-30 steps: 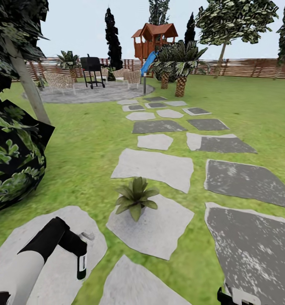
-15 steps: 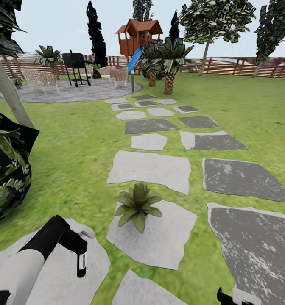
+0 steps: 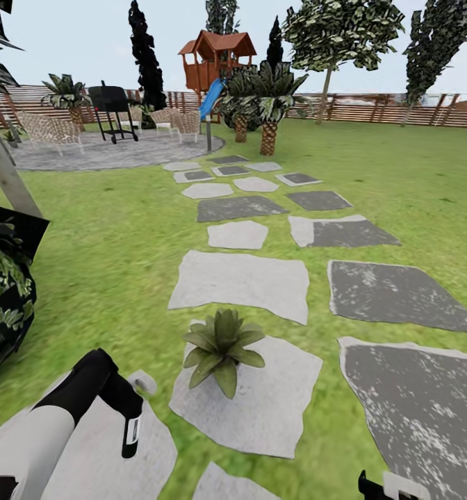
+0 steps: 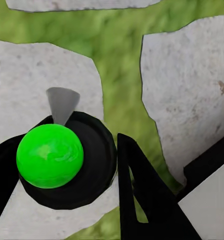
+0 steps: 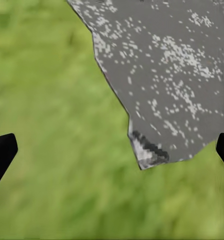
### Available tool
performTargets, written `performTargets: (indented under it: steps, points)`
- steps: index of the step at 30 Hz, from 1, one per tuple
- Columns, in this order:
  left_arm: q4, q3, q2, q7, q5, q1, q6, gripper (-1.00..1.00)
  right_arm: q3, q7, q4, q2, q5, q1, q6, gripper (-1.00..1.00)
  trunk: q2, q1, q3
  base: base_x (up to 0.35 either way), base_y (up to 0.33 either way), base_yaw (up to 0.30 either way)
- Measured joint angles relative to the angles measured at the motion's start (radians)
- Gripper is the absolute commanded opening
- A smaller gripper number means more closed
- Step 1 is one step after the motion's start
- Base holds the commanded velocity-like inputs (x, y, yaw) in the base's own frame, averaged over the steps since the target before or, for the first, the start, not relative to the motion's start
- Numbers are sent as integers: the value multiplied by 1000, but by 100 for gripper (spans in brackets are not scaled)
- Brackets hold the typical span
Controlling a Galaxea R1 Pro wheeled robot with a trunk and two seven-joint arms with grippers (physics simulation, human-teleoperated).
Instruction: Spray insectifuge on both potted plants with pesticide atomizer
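- One potted plant [image 3: 222, 345] in sight: low rosette of pointed leaves, sitting on the far part of a pale stone slab [image 3: 261, 403] in the path, grass all round. The second plant I cannot place from these views.
- Left pincer [image 3: 126, 410] grips the atomizer [image 3: 131, 432], dark bottle with white label, hanging upright below the black wrist. Its top is hidden by the pincer in the head view.
- Left wrist view: fingers [image 4: 142, 200] pressed against a round black top with a bright green ball [image 4: 50, 155] on it, presumably the bottle seen end-on. Stone and grass lie below.
- Bottle sits left of the plant and apart from it. Likely carried low and upright so the nozzle can be turned toward the leaves once in range.
- Right pincer [image 5: 112, 150] spread wide, tips at the frame edges, nothing between them; it hangs over grass and the corner of a dark slab [image 5: 177, 75]. Probably parked out of the way.
- Far off: round paving with chairs and a grill [image 3: 112, 104], play tower [image 3: 216, 59], wooden fence [image 3: 400, 110].
- Judgement: spraying not begun; closing on the plant comes next.
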Motion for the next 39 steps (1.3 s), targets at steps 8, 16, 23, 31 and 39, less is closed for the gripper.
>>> performTargets:
  steps: [8, 16, 23, 31, 39]
  points:
    - [0, 1, -1, 0, 0, 1, 0, -100, 0, 0, 0, -2, 1, 0, 0, 100, 0, 0, 0, 80, 0, -1]
    - [0, 0, -3, 0, 0, 1, 0, -100, 0, 0, 0, -1, -1, 0, 0, 100, 0, 0, 0, 229, 27, 0]
    - [0, 0, -3, 0, -1, 1, 0, -100, -1, 0, 0, 0, -1, 0, 0, 100, 0, 0, 0, 212, 232, -195]
    - [-1, -3, -2, -55, -22, 1, -3, -100, -1, -1, 0, 0, -1, 0, 0, 100, 0, 0, 0, 15, 23, -118]
    - [-18, -32, 8, -349, -257, 3, -19, -100, 0, -2, 0, -2, -1, 0, 0, 100, 0, 0, 0, 0, 0, -1]
